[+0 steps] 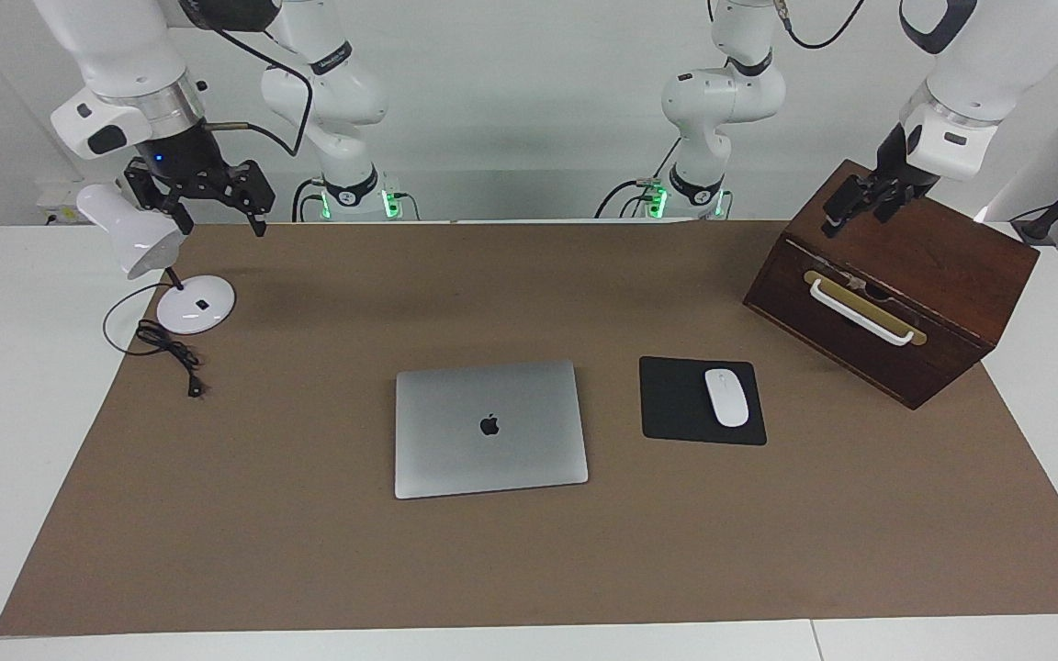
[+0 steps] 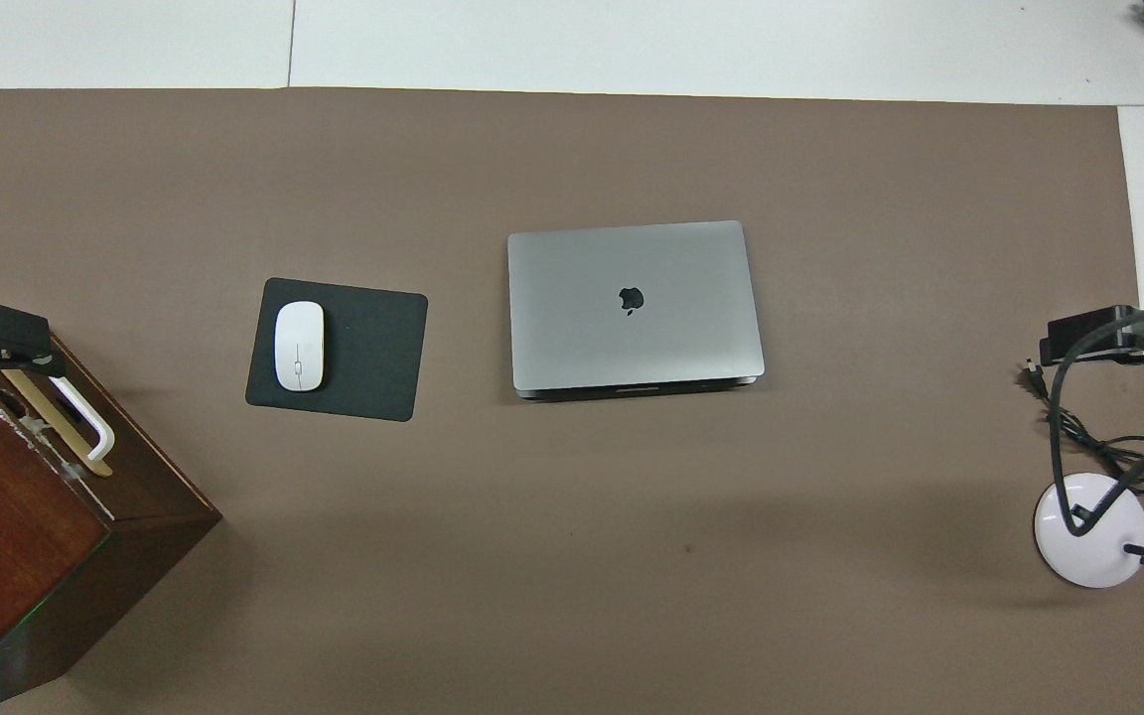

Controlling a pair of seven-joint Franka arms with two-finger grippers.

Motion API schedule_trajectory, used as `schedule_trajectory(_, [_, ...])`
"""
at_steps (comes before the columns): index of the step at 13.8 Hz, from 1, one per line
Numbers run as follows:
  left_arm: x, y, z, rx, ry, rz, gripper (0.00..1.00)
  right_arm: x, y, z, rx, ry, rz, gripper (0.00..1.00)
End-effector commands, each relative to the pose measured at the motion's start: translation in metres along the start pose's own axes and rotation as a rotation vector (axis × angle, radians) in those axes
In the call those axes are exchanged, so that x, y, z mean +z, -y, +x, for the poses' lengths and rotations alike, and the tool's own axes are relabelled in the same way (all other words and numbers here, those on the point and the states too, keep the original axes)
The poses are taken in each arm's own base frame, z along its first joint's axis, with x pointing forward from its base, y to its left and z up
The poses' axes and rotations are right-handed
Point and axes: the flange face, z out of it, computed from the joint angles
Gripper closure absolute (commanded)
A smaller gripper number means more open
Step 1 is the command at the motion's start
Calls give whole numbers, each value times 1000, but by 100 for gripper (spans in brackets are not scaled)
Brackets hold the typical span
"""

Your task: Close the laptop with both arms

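Laptop [image 1: 489,428] lies shut and flat mid-worktop [image 1: 309,569] on the brown mat, beside the black mouse pad [image 1: 676,400] (white mouse on it), well apart from both hands. Left hand [image 1: 862,207] hangs over the wooden box [image 1: 933,266] at its end, fingers spread, holding nothing. Right hand [image 1: 217,218] hangs by the white desk lamp [image 1: 129,240] head, fingers wide apart, empty, touching nothing

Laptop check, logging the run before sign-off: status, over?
Left end effector open, over wooden box. Right end effector open, over desk lamp. Laptop shut flat, untouched. Nothing in the way.
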Motion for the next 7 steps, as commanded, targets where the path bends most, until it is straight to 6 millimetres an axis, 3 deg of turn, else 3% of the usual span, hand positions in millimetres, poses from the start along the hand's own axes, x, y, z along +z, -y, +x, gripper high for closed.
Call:
schedule_trajectory(1, [-11, 12, 4, 61, -39, 6, 0, 2, -3, -6, -13, -15, 33, 0])
schedule_trajectory(4, [-9, 7, 11, 70, -54, -13, 0, 1, -2, -6, -16, -18, 33, 0])
schedule_trajectory(7, [-5, -2, 6, 100, -45, 10, 0, 1, -2, -6, -16, -16, 33, 0])
